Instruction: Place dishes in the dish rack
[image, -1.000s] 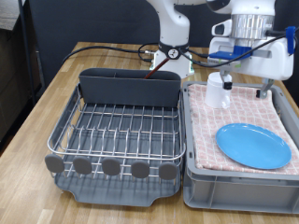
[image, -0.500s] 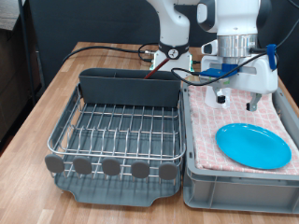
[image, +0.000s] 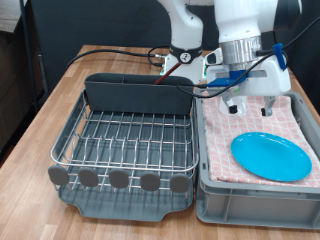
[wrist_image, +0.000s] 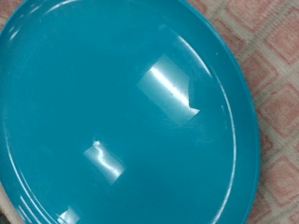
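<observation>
The round light-blue plate lies flat on the pink checked cloth in the grey bin, at the exterior view's right. It fills the wrist view. My gripper hangs over the bin's far part, just beyond the plate, with its fingers apart and nothing between them. The dish rack, with its wire grid and tall utensil box, stands beside the bin with nothing on its grid. The white cup is hidden behind my hand. I cannot make out the wooden spoon.
The rack and the bin stand side by side on a wooden table. Black cables run over the table behind the rack. The robot base stands at the back.
My hand has moved towards the exterior view's left and lower over the bin. It now covers the white cup that showed one second ago.
</observation>
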